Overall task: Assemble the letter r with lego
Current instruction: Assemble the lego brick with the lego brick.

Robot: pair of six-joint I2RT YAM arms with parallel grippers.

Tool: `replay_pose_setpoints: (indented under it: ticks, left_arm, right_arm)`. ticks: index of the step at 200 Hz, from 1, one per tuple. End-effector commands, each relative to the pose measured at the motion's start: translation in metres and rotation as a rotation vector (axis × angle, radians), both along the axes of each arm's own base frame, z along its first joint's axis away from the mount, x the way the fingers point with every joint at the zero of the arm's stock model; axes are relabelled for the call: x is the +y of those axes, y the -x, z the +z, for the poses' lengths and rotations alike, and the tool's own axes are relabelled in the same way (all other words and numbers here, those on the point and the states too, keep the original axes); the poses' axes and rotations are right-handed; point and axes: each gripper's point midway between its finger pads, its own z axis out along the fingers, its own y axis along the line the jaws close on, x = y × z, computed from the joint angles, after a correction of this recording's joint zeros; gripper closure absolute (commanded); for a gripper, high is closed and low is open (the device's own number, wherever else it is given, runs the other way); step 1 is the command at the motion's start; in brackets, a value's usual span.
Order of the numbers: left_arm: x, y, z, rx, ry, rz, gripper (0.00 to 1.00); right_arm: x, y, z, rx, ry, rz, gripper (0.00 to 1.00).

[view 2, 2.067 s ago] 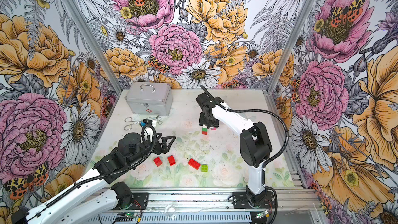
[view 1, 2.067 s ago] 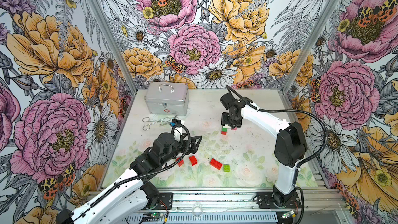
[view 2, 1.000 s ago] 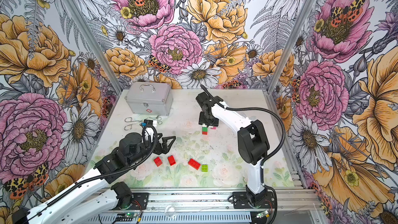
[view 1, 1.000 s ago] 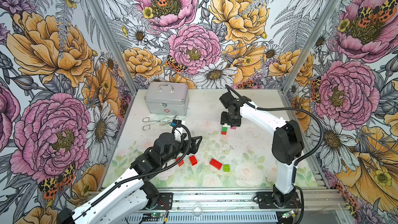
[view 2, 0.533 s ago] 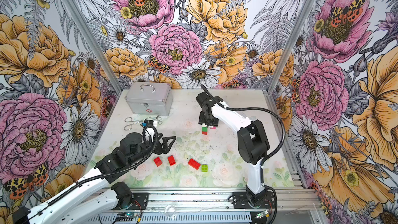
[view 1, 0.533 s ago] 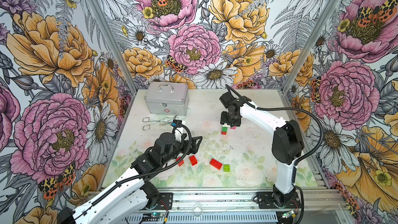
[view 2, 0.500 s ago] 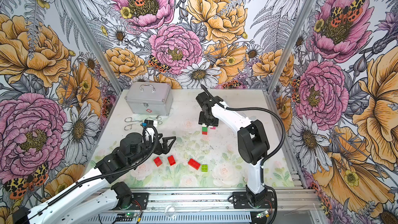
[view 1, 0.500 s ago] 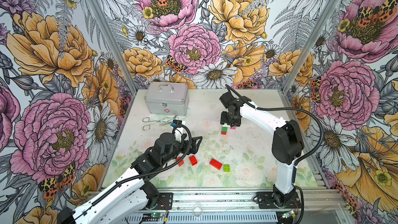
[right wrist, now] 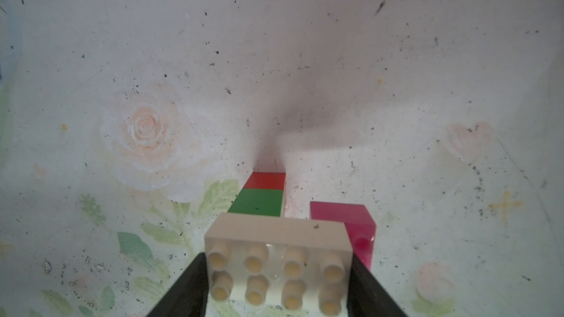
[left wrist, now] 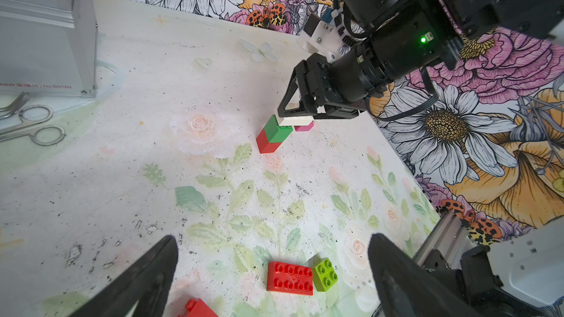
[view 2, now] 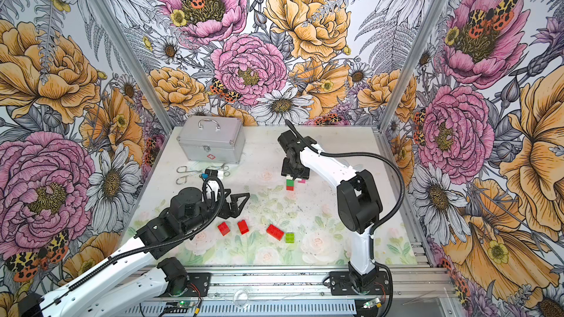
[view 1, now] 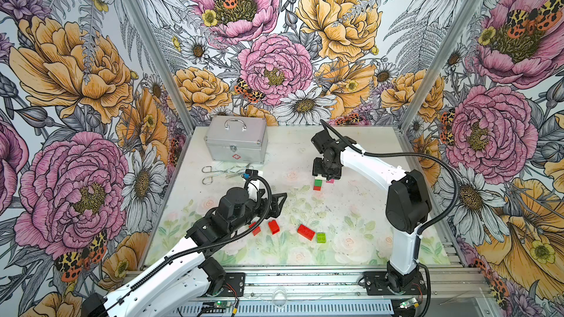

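Note:
In both top views a small lego stack stands mid-table: a red brick point(view 1: 317, 188) point(view 2: 290, 188) at the base, a dark green brick point(view 1: 318, 182) point(left wrist: 276, 131) on it, and a white brick point(right wrist: 276, 257) point(left wrist: 294, 121) across the top. My right gripper point(view 1: 326, 175) point(right wrist: 277, 282) is shut on the white brick's ends. A pink brick point(right wrist: 351, 224) point(left wrist: 304, 126) sits under the white brick's overhanging end. My left gripper point(view 1: 276, 205) point(left wrist: 273, 239) hovers open and empty near the front, over loose lego.
Loose on the front of the table lie two small red bricks point(view 2: 223, 228) point(view 2: 243, 226), a long red brick point(left wrist: 290, 278) and a lime green brick point(left wrist: 325, 274). A silver case point(view 1: 235, 143) and steel scissors-like tools point(view 1: 224, 172) are at the back left.
The right arm's elbow has shifted slightly. Both grippers and all the bricks have stayed where they were.

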Motion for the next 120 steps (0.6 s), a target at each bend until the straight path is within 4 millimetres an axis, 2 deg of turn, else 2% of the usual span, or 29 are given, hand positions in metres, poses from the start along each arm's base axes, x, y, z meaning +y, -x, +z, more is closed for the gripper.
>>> replay_pose_setpoints:
  ticks: [1,71,120]
  left_arm:
    - [-0.0003,0.0008,0.0008,-0.019,0.004,-0.017,0.01]
    - [0.0002,0.0019,0.0005,-0.019,0.008,-0.017,0.01]
    - [-0.0001,0.0019,0.0004,-0.018,0.008,-0.019,0.01]
  right_arm:
    - [-0.0032,0.0037,0.0061,-0.014,0.003,-0.008,0.66]
    - [-0.0015,0.0048,0.0125,-0.024,-0.010,-0.002,0.66]
    - [-0.0003,0.0079,0.0087,-0.008,-0.016,-0.005,0.66]
